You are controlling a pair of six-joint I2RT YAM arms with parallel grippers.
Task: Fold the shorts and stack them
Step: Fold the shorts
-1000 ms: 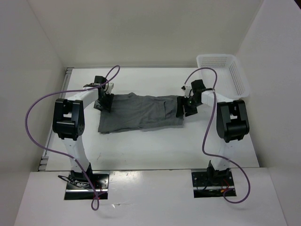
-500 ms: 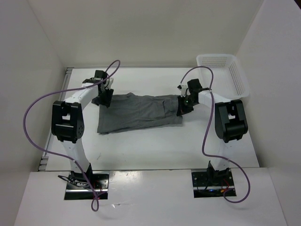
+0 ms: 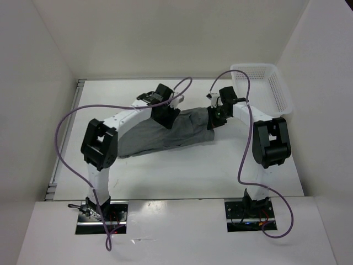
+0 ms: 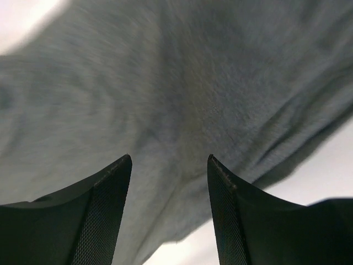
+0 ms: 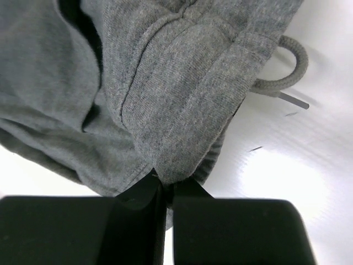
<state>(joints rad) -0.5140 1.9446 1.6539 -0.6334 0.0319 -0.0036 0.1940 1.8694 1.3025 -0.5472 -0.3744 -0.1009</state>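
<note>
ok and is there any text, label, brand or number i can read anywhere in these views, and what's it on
None: no word, label, brand, number or sign can be read in any view.
The shorts are plain grey with no tag or print showing.
The basket is plain white mesh with no marking.

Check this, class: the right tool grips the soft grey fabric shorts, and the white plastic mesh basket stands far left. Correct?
No. The right tool grips the soft grey fabric shorts, but the white plastic mesh basket stands far right, as the top external view shows.
</note>
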